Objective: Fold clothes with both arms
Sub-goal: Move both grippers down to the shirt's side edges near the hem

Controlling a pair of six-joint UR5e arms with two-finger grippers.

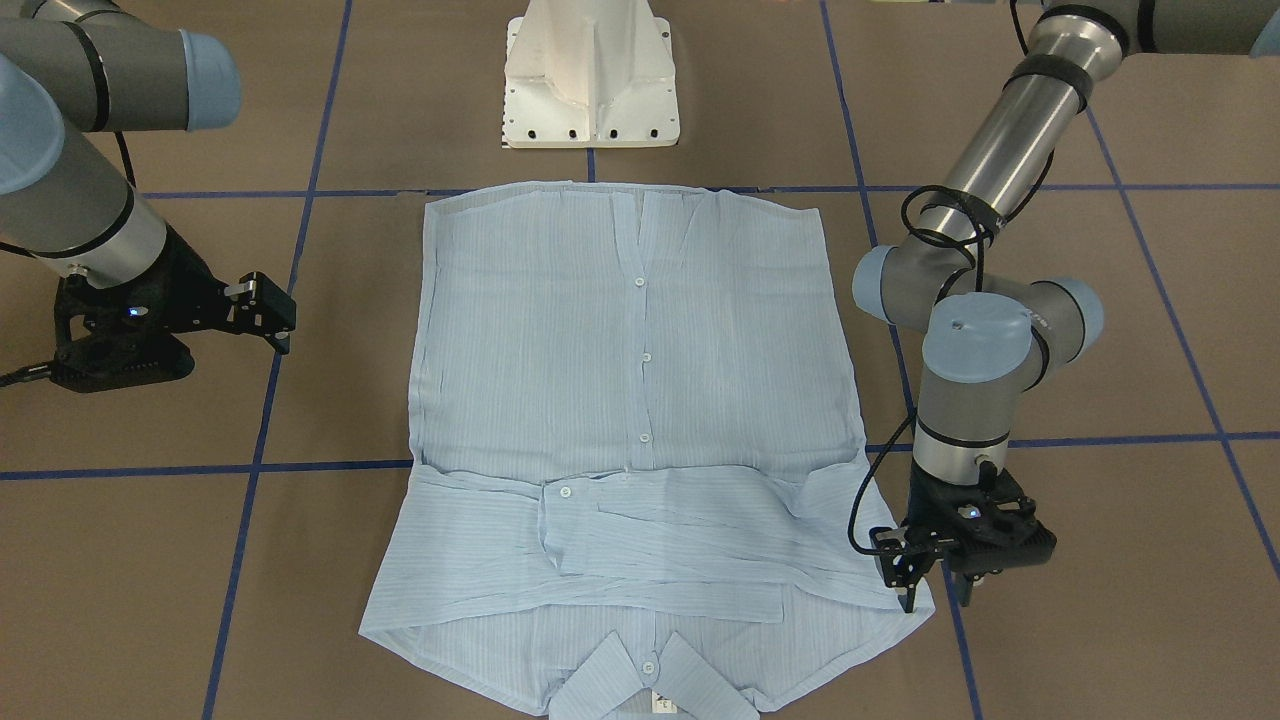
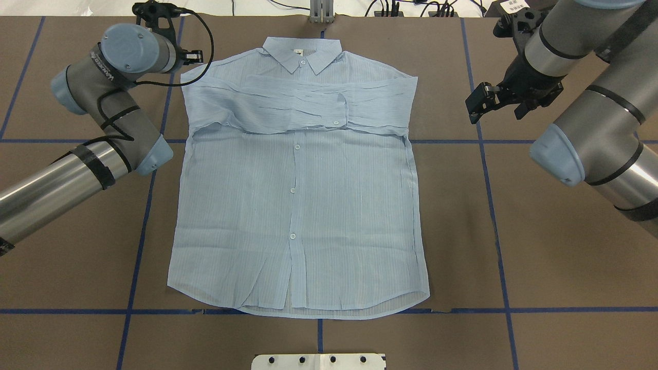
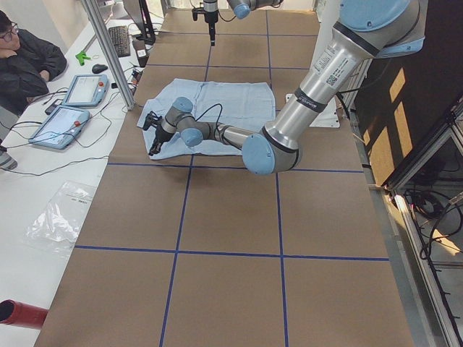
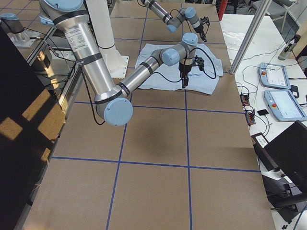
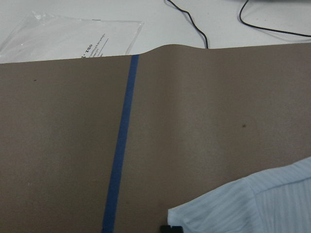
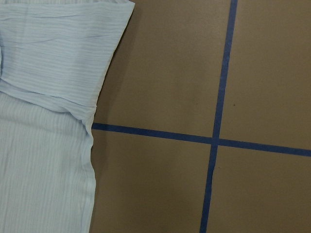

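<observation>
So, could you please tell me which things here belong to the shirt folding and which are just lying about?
Job in hand: light blue shirt, left claw, right claw.
Lying about: white pedestal base, control tablets, plastic bag.

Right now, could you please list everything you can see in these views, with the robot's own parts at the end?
Shirt: one, light blue, flat at the table's centre, sleeves folded across the chest.
Table: one, brown, marked with blue tape lines.
Pedestal base: one, white, at the table's edge on the robot's side.
Person: one, dark top, seated beside the bench.
Control tablets: two, grey with blue screens, on the white bench.
Plastic bag: one, clear, on the bench.
Left arm and right arm: two, grey and silver with light blue caps, flanking the shirt.
Left pincer: one, black, open, at a shoulder corner.
Right pincer: one, black, open, over bare table.
</observation>
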